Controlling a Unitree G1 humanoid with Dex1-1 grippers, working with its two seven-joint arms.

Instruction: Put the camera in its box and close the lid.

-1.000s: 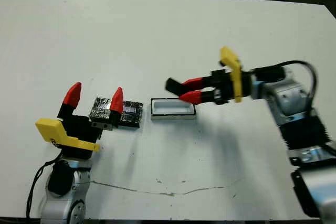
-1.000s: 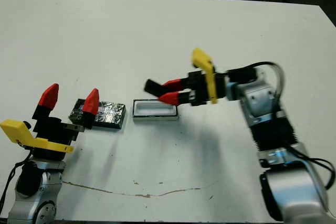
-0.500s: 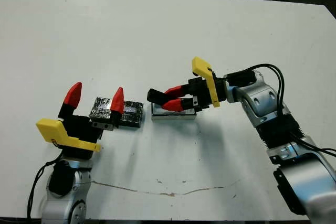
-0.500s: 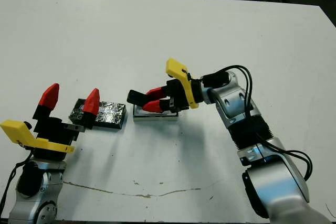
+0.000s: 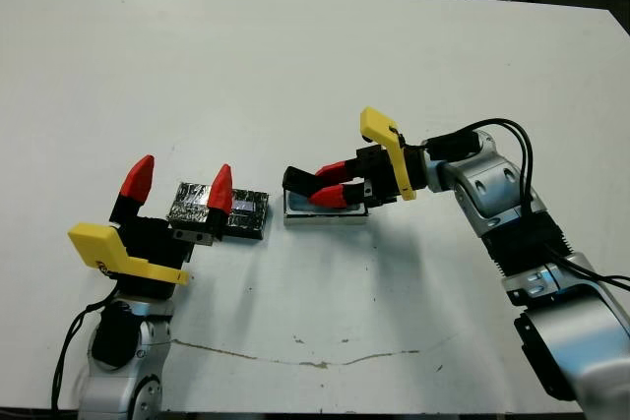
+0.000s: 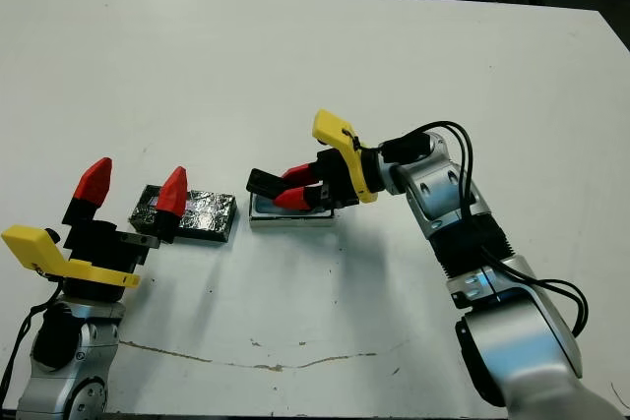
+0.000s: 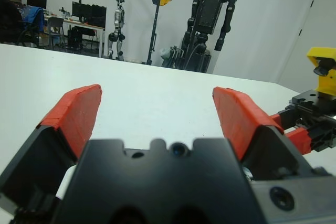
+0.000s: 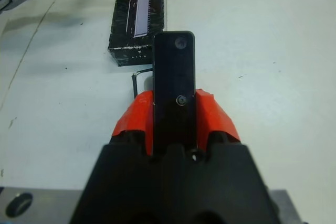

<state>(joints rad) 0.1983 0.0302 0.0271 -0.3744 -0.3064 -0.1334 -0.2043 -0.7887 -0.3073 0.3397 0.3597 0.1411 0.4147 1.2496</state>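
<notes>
My right gripper (image 5: 317, 184) is shut on the camera (image 5: 295, 181), a slim black bar that sticks out leftward past the red fingertips. It hangs low over the box (image 5: 335, 215), a shallow tray that is white inside; whether the camera touches it I cannot tell. The right wrist view shows the camera (image 8: 174, 72) clamped between both red fingers (image 8: 215, 116). The shiny crinkly black lid (image 5: 246, 211) lies flat just left of the box. My left gripper (image 5: 182, 176) stands open at the lid's near-left end, its right fingertip overlapping the lid.
A thin dark crack line (image 5: 295, 361) runs across the white table (image 5: 295, 66) near its front edge. Dark floor lies beyond the far edge. In the left wrist view, robot stands and desks fill the room beyond the table.
My right arm has swung left and down with the camera, from above and right of the box to low over it. The left arm and lid have not moved.
</notes>
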